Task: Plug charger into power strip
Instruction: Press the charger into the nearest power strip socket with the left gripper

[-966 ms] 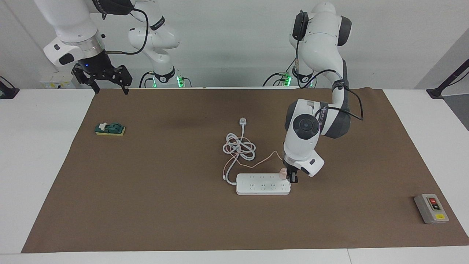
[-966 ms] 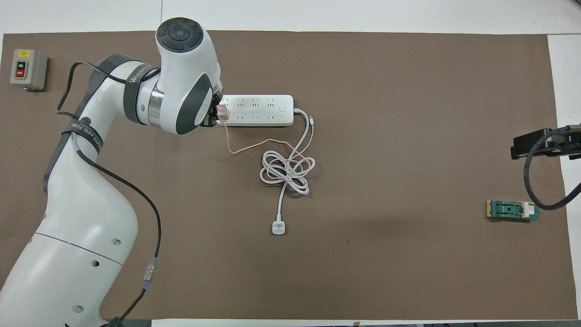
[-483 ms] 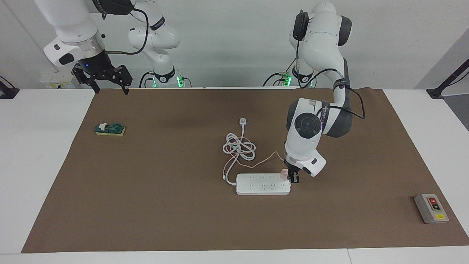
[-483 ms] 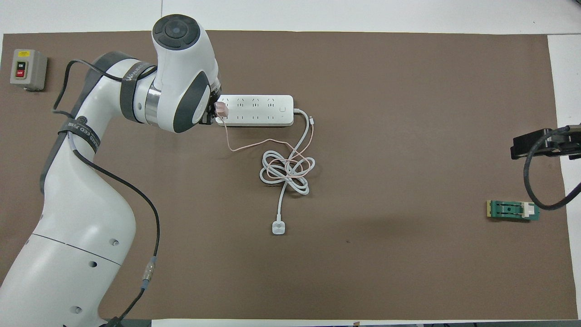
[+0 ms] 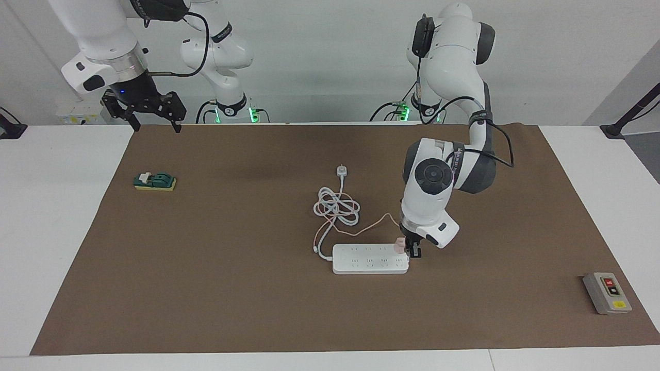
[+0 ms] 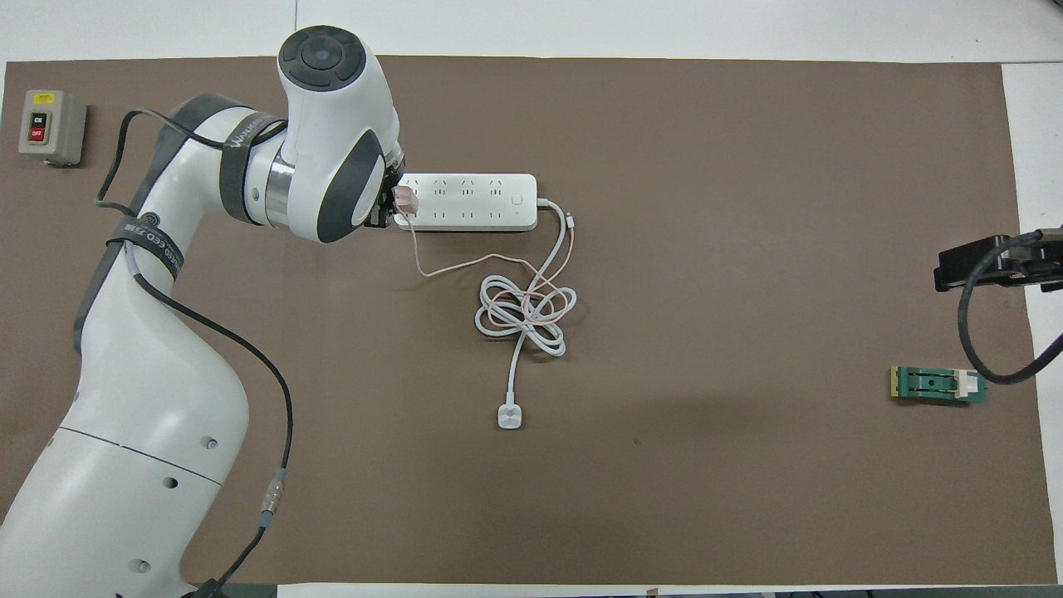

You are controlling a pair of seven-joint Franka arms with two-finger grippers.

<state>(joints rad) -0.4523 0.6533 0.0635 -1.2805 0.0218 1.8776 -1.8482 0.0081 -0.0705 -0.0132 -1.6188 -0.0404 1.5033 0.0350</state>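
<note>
At the strip's [image 5: 370,258] end toward the left arm, the charger [image 5: 398,245] is held against the top by the left gripper [image 5: 408,249], clamped on it. The right gripper [image 5: 149,114] waits, spread apart, over the mat's [image 5: 232,288] edge.

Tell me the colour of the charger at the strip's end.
Pale pink, like its thin cable; the charger shows best in the overhead view.
</note>
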